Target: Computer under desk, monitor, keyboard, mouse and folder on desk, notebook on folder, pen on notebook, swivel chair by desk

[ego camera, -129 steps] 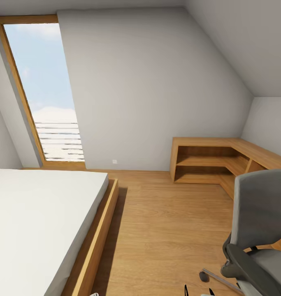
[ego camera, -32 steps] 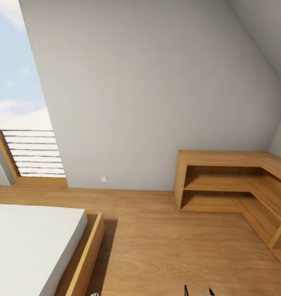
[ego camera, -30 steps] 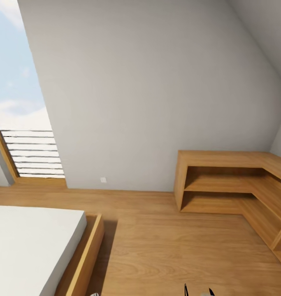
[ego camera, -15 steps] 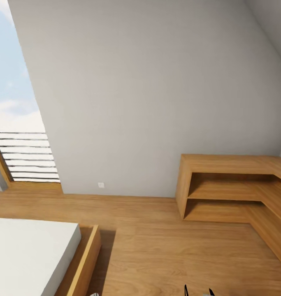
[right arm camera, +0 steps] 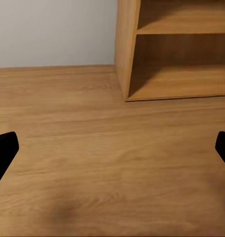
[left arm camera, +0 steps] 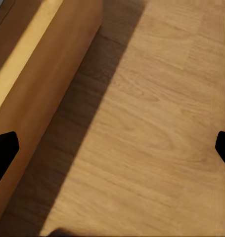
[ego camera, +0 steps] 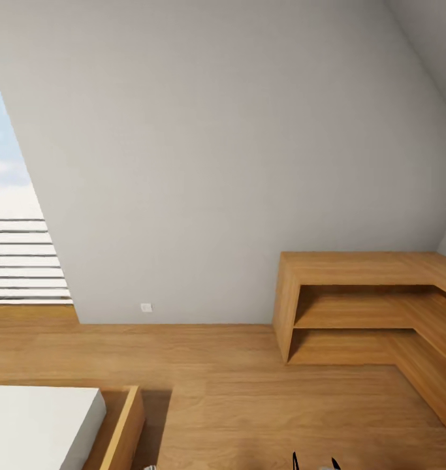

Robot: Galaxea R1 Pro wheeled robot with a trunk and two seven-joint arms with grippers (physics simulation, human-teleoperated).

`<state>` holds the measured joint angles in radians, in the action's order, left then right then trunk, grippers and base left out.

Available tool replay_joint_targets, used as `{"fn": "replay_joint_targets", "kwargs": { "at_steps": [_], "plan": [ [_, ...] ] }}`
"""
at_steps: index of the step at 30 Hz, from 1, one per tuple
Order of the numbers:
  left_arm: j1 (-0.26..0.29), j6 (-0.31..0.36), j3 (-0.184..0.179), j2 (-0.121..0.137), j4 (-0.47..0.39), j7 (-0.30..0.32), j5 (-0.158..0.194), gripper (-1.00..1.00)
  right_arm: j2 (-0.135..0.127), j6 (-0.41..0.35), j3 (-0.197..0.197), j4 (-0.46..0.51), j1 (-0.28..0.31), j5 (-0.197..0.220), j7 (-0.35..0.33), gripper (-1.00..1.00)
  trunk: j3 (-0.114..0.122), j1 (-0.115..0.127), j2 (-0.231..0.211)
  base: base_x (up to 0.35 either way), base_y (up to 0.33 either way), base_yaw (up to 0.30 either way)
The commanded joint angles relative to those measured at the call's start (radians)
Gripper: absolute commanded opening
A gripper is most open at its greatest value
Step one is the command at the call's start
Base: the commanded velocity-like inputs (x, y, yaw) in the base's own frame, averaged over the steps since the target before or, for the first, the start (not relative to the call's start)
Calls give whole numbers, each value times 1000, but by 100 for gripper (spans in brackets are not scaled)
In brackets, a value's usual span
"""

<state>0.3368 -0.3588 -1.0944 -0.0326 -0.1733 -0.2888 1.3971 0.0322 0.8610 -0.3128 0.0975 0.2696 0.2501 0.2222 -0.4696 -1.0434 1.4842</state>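
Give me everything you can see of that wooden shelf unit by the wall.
The wooden shelf unit is a low L-shaped piece in light wood, with a flat top and two open tiers, both bare. It stands on the wood floor with its back against the white wall, then turns along the right-hand side. The right wrist view shows its end panel and lower shelves.

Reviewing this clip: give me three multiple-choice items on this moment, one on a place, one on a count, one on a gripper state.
1. Where does the corner shelf unit stand?
A. against the wall, at the right
B. on the bed
C. under the window

2. How many open shelf levels under its top?
A. one
B. two
C. four

3. How is the right gripper?
A. shut on a pen
B. open, holding nothing
C. shut on a folder

Answers: 1 A, it lines the wall at the right; 2 B, two levels show; 3 B, fingertips far apart over bare floor.
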Motion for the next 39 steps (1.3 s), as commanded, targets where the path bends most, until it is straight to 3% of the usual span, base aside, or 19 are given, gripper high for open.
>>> {"fn": "replay_joint_targets", "kwargs": {
  "at_steps": [1, 19, 39],
  "plan": [
    [1, -3, -9, 0, -2, -7, 5, 100, 0, 3, -8, -1, 1, 8, 3, 100, 0, -1, 0, 329, 0, -172],
    [1, -3, -9, 0, -2, -7, 5, 100, 0, 3, -9, -1, 0, 8, 3, 100, 21, -1, 0, 304, -15, -174],
    [1, -5, -7, 2, -2, -7, 5, 100, 0, 3, -9, -1, 0, 8, 3, 100, 46, -1, 0, 37, -13, -176]
  ]
}}
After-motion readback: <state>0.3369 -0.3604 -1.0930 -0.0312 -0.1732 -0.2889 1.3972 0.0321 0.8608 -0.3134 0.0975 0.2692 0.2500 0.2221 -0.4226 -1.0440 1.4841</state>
